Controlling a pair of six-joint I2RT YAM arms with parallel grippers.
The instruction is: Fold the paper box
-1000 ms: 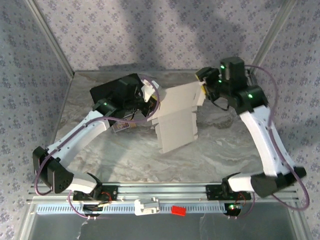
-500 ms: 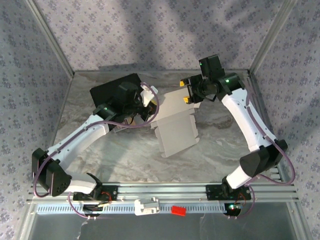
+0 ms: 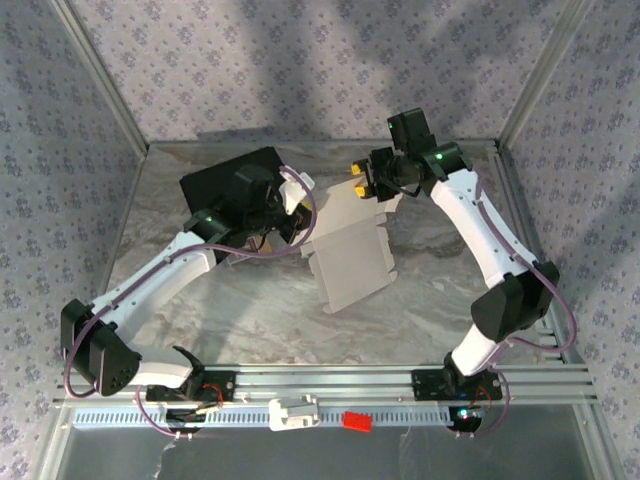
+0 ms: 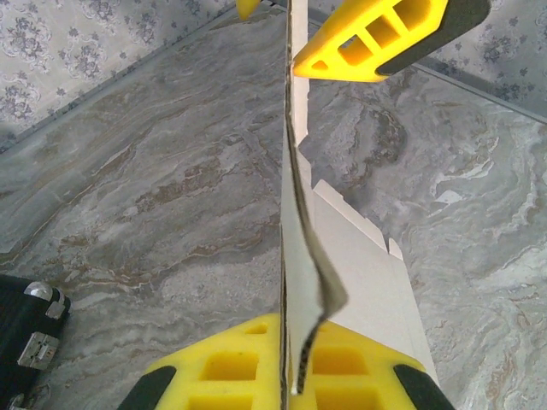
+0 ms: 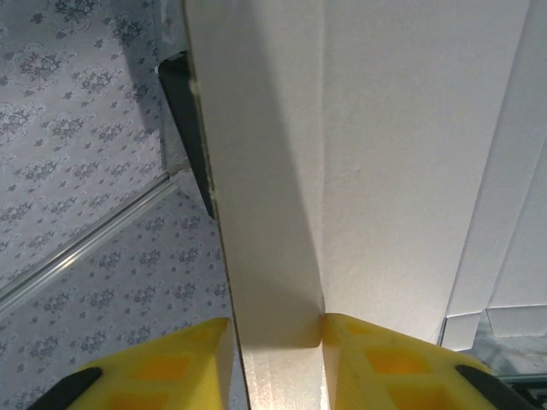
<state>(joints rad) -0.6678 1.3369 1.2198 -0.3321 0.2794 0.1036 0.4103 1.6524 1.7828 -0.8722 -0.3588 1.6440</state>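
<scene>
left gripper [image 4: 291, 376] pinches paper box [image 3: 350, 262] edge; right gripper [image 5: 278, 359] contact unclear

The left arm [image 3: 160, 275] and the right arm [image 3: 495, 240] both had smooth white shells on the long links and black housings at the joints. Small green lights [image 3: 437, 155] glowed on some of the black parts. Thin purple cables [image 3: 316, 205] ran in loose loops along each arm. The left gripper [image 4: 291, 333] and the right gripper [image 5: 278, 329] carried bright yellow fingers [image 4: 214, 376] with hollow cells and dark grey edges.
</scene>
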